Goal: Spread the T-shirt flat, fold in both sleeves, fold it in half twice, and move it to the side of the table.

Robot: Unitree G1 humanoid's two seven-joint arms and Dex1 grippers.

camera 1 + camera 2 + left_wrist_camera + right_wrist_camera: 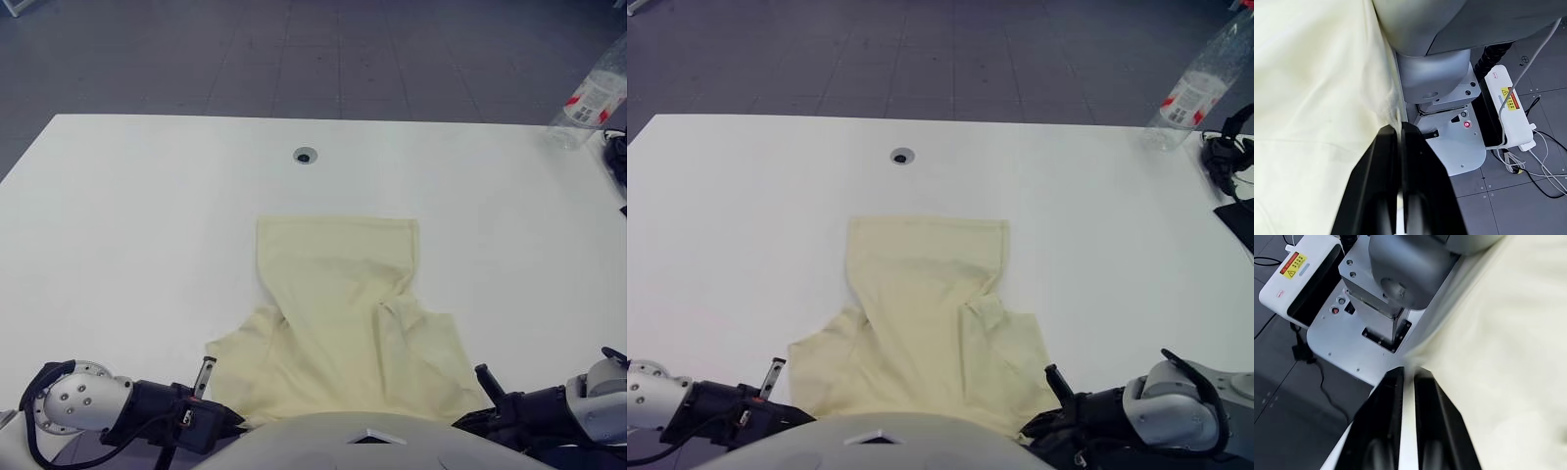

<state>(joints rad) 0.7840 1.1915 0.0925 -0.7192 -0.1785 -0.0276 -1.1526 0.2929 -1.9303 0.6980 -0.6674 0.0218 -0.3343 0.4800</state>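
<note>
Ahead of both pincers the T-shirt (338, 313) lies rumpled on the table (127, 215). The left pincer (1399, 128) and right pincer (1408, 372) each pinch its near edge, probably to pull it flat.

**Asker:** Where is the T-shirt (338, 313)?

**Describer:** It lies on the table (127, 225), in the middle of the near half. Its straight far edge faces a cable hole (305, 156) set farther back in the tabletop, apart from the cloth. Its near end reaches the table's near edge.

**Asker:** And the tools?

**Describer:** The left tool (1400, 128) is at the shirt's near left corner and the right tool (1409, 372) at its near right corner. Each is pinched on the cloth's edge.

**Asker:** Anything else?

**Describer:** A bottle (591, 98) sits at the table's far right corner, well apart from the shirt. Below the near edge, a power strip (1508, 107) lies on the floor.
</note>
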